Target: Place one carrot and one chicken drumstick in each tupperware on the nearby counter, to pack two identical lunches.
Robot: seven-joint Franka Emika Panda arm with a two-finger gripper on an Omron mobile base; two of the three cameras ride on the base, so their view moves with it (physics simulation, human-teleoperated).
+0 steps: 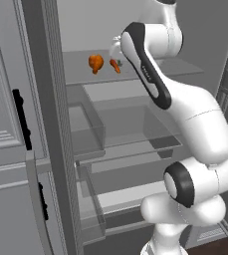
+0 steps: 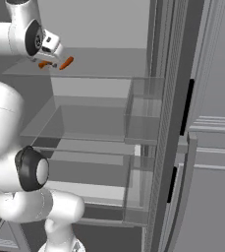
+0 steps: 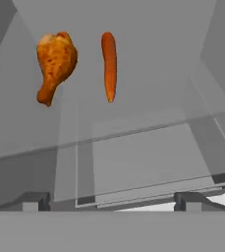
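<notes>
Hand view: open hand (image 3: pixel 112 202) above drumstick (image 3: pixel 55 62) and carrot (image 3: pixel 109 64).

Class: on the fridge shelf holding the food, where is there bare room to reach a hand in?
The shelf is bare in front of the drumstick and carrot, and to the carrot's right toward the side wall. Crowded only between those two, a narrow gap.

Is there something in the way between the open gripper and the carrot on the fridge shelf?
Nothing visible. In the hand view the gripper faces the carrot across bare shelf; the drumstick lies beside it, apart.
</notes>
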